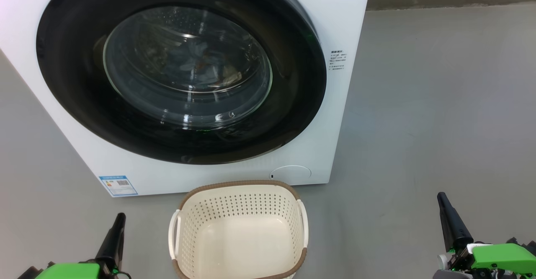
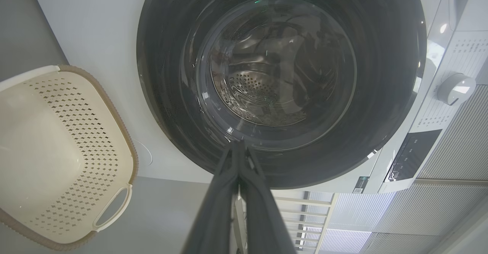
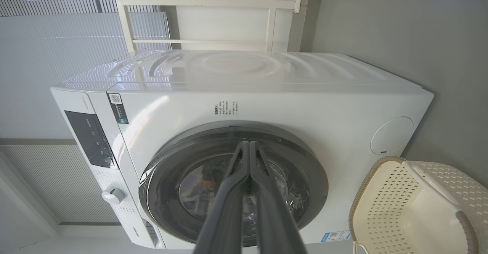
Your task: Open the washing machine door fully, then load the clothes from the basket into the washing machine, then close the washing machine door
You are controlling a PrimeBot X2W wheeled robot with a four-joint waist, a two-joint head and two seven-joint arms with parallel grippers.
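washing machine [image 1: 339,115]: I count one.
washing machine door [image 1: 180,149]: one.
basket [image 1: 238,205]: one.
basket handles [image 1: 174,233]: two, one per side.
clothes [image 1: 197,63]: one bundle behind the glass; I cannot separate the pieces to count them.
blue label sticker [image 1: 118,185]: one.
round cover [image 1: 291,173]: one.
control knob [image 3: 113,195]: one.
grippers: I log two, the left gripper [image 1: 120,217] and the right gripper [image 1: 441,196].
fingers [image 2: 213,208]: two per gripper, four in all.
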